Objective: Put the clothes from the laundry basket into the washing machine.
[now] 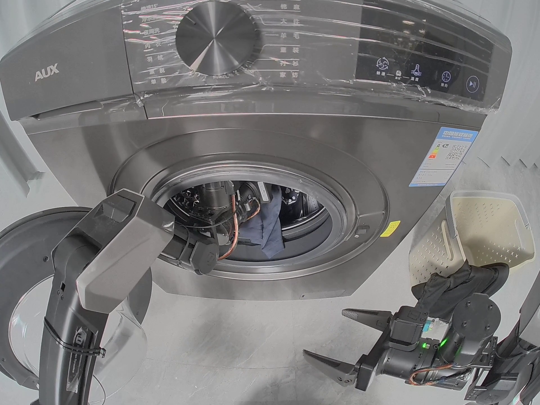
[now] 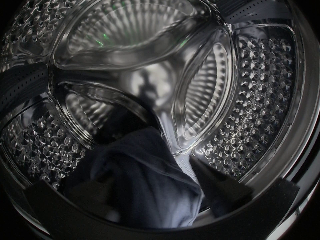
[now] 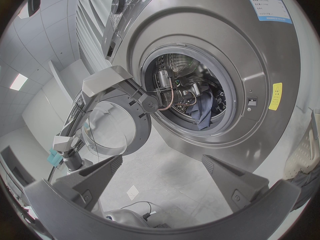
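Right gripper (image 1: 324, 333) hovers spread (beside basket (image 1: 433, 248)); left gripper (image 2: 146, 174) inside drum (image 2: 263, 84).

Grey floor (image 1: 236, 333) under the washing machine (image 1: 281, 142) and the white laundry basket (image 1: 489, 226)

The left arm (image 1: 112, 243) rises from the near left. Its elbow is bent, and the forearm runs right and away into the drum (image 2: 260, 84). The left wrist (image 1: 216, 198), with a copper cable looped beside it, sits just inside the opening. The left gripper (image 2: 143, 170) points deep into the drum with its fingers (image 2: 213, 180) partly open. Dark cloth (image 2: 150, 184) lies between and over them.

The right arm (image 1: 478, 322) is low at the near right, with its wrist about level. The right gripper (image 1: 326, 334) points left, its two toothed fingers (image 3: 226, 174) wide apart and holding nothing.
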